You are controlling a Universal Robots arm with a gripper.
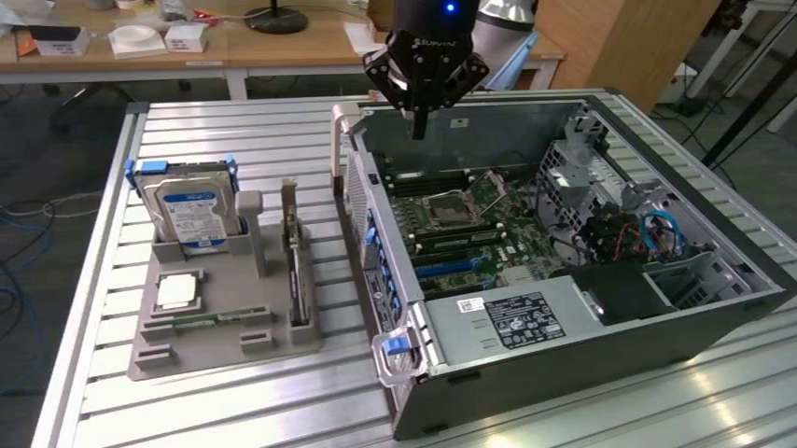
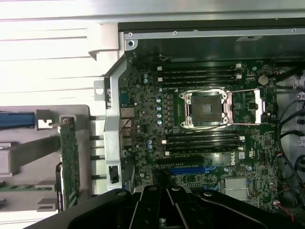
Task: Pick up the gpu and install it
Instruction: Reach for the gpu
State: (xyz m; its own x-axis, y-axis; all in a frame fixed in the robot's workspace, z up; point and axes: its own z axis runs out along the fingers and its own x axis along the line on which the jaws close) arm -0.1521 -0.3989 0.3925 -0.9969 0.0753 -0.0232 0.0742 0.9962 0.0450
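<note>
The gpu [image 1: 297, 273] is a thin, long card standing on edge in a slot of the grey holder [image 1: 224, 350], on the exterior view's left of the open computer case [image 1: 585, 327]. In the wrist view the gpu [image 2: 70, 164] shows as a narrow green strip beside the case's side wall. My gripper [image 1: 420, 123] hangs above the far end of the case, over the motherboard [image 1: 468, 229], well away from the gpu. Its fingers are shut together with nothing between them. The gripper [image 2: 166, 191] looks down on the motherboard's blue card slot [image 2: 188, 169].
The holder also carries an upright silver blue-labelled hard drive [image 1: 187, 217], a processor chip [image 1: 178, 292] and a small green memory stick [image 1: 205, 320]. Inside the case are an empty processor socket [image 2: 205, 107], memory slots, cables and a drive cage [image 1: 585, 168]. Desks stand behind the table.
</note>
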